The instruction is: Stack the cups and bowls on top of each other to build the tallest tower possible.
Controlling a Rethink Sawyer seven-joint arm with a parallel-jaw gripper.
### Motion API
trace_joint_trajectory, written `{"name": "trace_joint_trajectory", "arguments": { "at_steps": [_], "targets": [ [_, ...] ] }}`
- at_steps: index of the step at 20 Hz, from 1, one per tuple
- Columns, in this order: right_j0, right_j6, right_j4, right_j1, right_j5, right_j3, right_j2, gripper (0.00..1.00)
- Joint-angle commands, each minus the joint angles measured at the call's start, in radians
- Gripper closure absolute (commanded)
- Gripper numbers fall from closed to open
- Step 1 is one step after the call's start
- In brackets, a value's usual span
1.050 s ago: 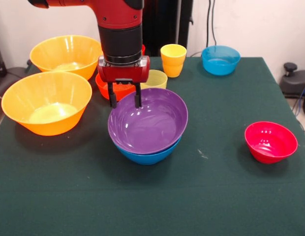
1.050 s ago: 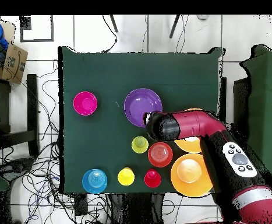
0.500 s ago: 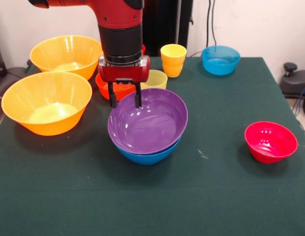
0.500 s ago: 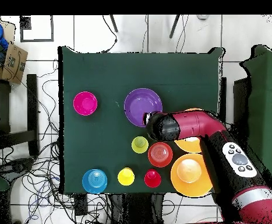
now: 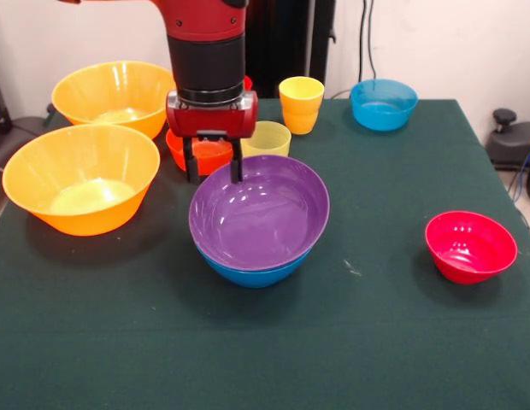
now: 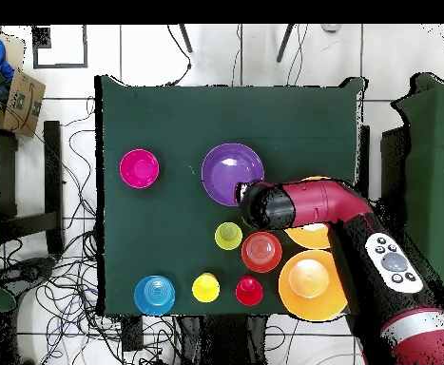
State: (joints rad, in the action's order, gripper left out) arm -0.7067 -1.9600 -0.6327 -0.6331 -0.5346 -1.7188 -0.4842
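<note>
Gripper (image 5: 213,171) fingers apart, straddling purple bowl (image 5: 260,213) far rim. Front view shows blue bowl (image 5: 248,272) nested beneath; overhead shows purple only.

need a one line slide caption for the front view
Sawyer's gripper straddles the far rim of the purple bowl, nested in the blue bowl, with other bowls and cups scattered around.
</note>
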Motion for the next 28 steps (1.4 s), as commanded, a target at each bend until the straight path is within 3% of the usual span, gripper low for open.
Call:
{"name": "trace_joint_trajectory", "arguments": {
  "at_steps": [1,9,15,28],
  "targets": [
    [0.056,0.034,0.010,-0.047,-0.081,-0.095,0.000,0.00],
    [0.128,0.027,-0.007,-0.043,-0.105,-0.113,0.021,0.00],
    [0.237,-0.079,-0.114,-0.044,0.039,-0.151,0.121,0.00],
    [0.220,0.040,-0.054,-0.065,-0.039,-0.111,0.120,0.00]
  ]
}}
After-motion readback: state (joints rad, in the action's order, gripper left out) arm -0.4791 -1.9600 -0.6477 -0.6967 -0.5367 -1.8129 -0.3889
